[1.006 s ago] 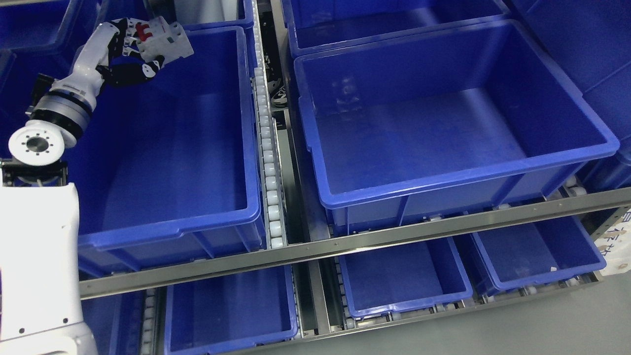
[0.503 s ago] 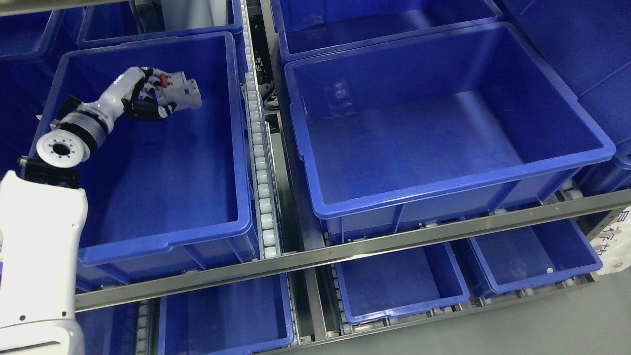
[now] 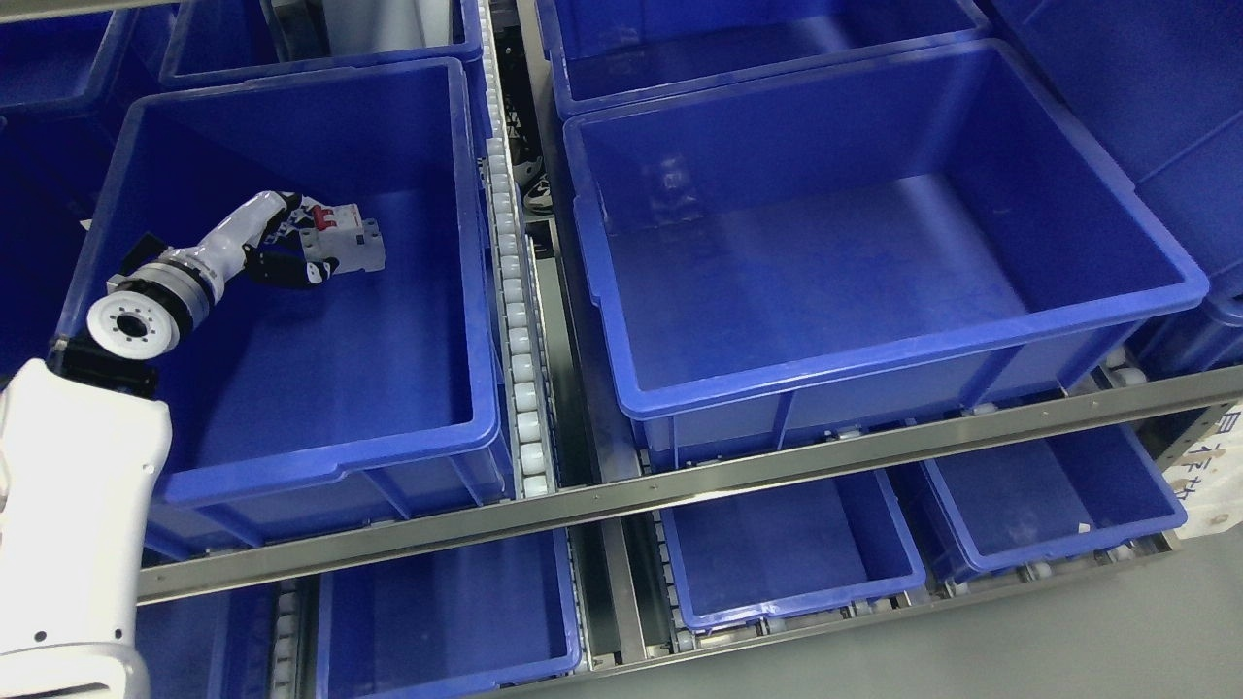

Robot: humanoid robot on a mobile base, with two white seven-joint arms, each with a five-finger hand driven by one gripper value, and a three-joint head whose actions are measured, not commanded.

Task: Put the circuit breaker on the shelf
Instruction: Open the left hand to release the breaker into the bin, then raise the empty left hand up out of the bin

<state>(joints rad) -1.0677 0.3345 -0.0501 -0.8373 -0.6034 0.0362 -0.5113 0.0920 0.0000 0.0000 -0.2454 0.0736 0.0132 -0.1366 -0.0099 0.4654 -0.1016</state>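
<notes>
Lower now — left robot hand [image 3: 291,254], one circuit breaker [image 3: 348,244]

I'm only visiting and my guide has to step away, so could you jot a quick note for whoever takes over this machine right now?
Left hand: reaching into the left blue bin on the upper shelf, fingers closed on the circuit breaker.
Right hand: out of view.
Done: breaker carried into the bin, low near the floor; whether it touches the floor is unclear.
Left: set it down, let go, pull the arm out.
The right blue bin looks empty.
</notes>
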